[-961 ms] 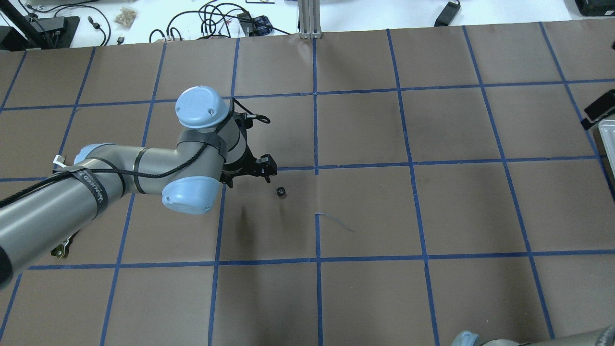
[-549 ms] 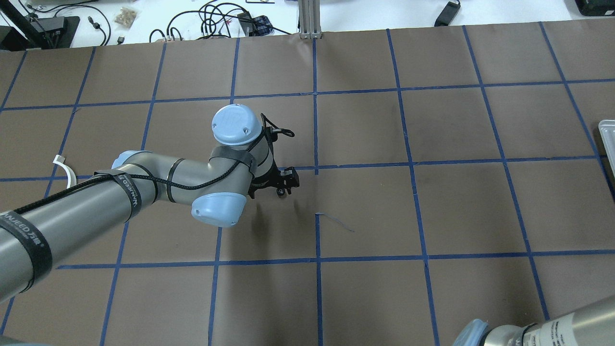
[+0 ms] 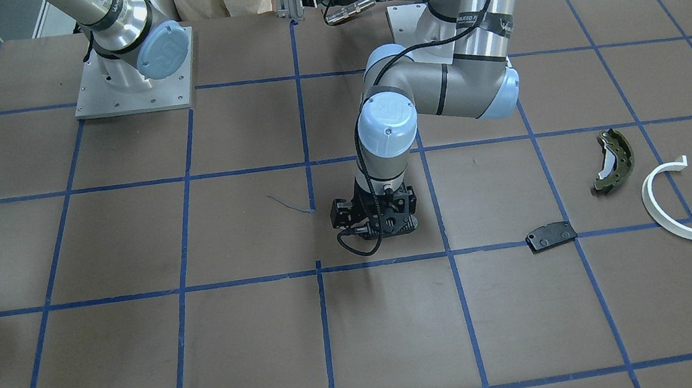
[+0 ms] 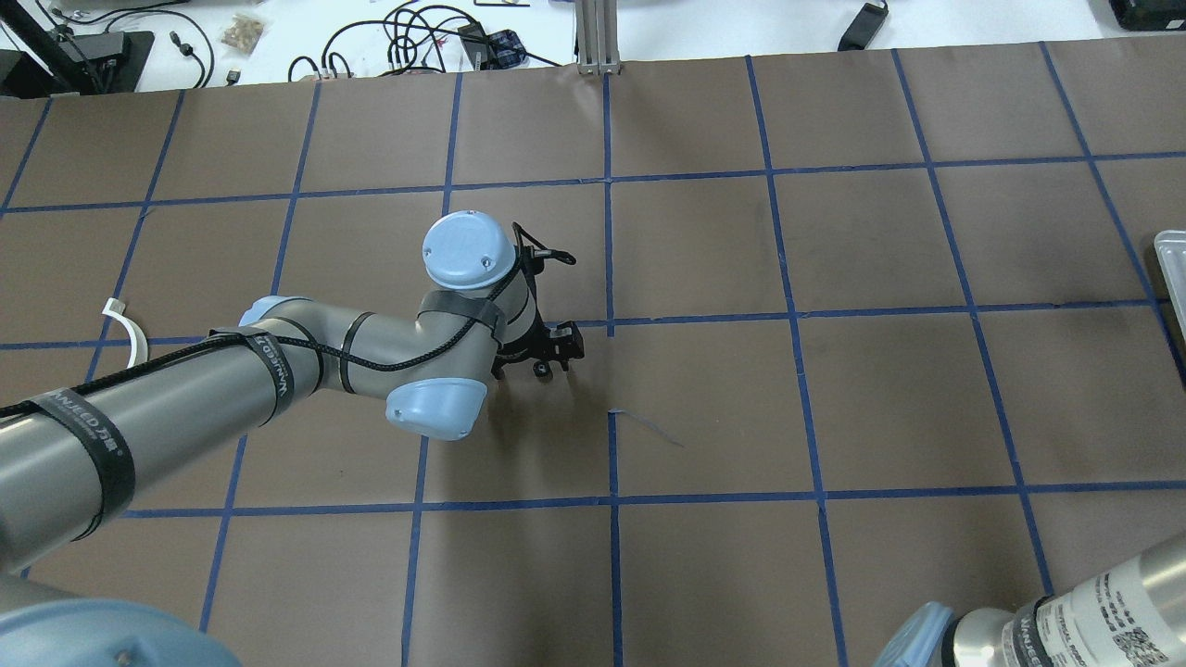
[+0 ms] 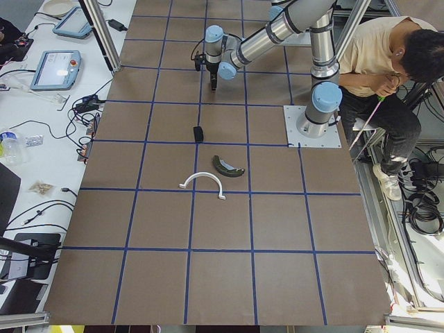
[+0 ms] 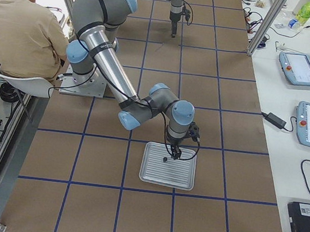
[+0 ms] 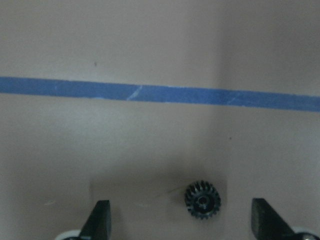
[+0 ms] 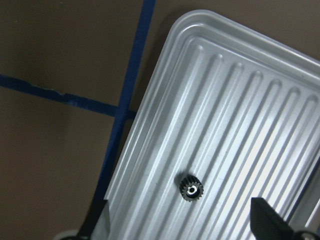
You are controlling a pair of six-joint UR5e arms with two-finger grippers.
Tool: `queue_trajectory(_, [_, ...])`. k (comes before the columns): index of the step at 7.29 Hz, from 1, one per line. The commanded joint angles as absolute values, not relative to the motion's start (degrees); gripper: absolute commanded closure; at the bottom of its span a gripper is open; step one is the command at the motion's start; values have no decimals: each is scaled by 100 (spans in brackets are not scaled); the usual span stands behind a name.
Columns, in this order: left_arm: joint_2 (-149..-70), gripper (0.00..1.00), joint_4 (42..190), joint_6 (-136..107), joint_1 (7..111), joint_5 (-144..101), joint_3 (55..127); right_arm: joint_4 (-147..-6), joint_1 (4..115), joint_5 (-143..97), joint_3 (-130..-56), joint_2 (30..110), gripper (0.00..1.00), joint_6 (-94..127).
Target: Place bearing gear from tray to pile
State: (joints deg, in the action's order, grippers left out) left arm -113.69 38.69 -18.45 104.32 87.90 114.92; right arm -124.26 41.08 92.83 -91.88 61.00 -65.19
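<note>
A small black toothed bearing gear (image 7: pixel 202 200) lies on the brown table between the fingers of my open left gripper (image 7: pixel 182 222), which hangs low over it near the table's middle (image 4: pixel 547 359). A second black gear (image 8: pixel 191 189) lies on the ribbed metal tray (image 8: pixel 150 125). My open right gripper (image 8: pixel 180 224) hovers just above it. The pile lies apart, on my left side: an olive-green brake shoe (image 3: pixel 612 160), a white half-ring (image 3: pixel 669 203) and a flat black plate (image 3: pixel 550 235).
The tray (image 6: pixel 168 166) sits at the table's end on my right. A person (image 5: pixel 378 55) sits behind the robot bases. Cables and tablets lie on the white bench beyond the far edge (image 4: pixel 417 37).
My left arm has swung right and come down, so its fingers now straddle the gear on the table. The right gripper has left the overhead view's right edge.
</note>
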Motion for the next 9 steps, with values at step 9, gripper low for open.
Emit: queue_trajectory(9, [-11023,98,4015,-1067,9697,8562,11179,-12340,3937,9290,-8947,5546,43,-6425])
